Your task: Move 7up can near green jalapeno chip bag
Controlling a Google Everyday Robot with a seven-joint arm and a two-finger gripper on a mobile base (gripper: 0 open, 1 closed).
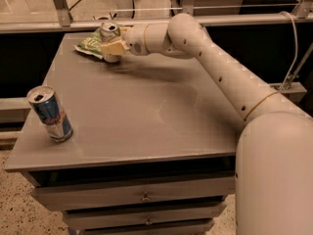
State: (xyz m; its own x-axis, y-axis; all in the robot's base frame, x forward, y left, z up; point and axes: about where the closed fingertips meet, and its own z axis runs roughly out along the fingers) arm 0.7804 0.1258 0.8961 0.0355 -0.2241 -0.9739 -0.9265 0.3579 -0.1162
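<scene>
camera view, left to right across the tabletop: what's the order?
blue-and-silver can → green jalapeno chip bag → 7up can, between the jaws of the gripper at the far edge of the table → robot arm
</scene>
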